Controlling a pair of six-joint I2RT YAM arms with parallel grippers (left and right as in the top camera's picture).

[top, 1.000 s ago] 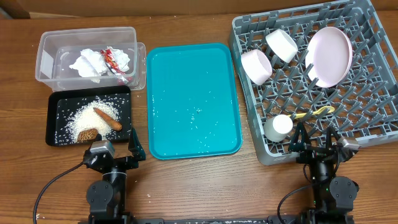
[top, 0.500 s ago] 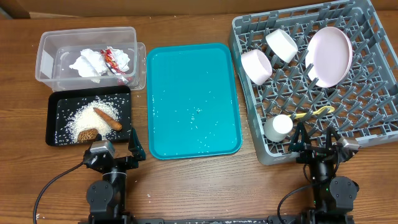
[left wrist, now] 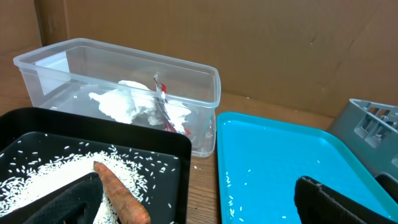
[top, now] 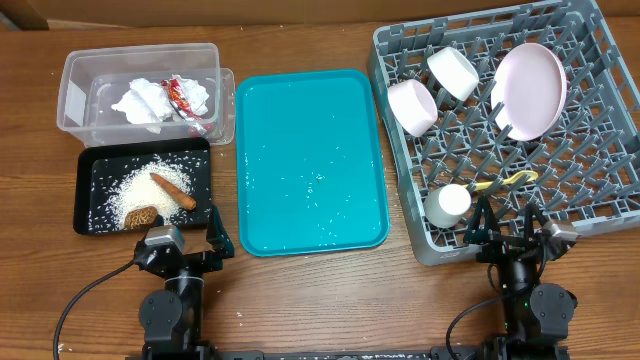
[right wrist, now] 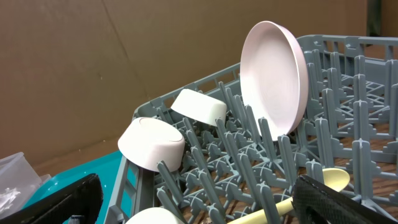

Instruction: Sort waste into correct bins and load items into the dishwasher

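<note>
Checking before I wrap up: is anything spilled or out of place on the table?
Yes. Stray rice grains lie scattered on the teal tray, outside the black tray that holds the rest of the rice. Nothing else stands out.

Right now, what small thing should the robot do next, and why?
Likely tip the teal tray toward the black tray: a few stray rice grains dot it. Otherwise napkin and wrapper lie in the clear tub, and plate, bowls, cup and spoon sit in the rack.
</note>
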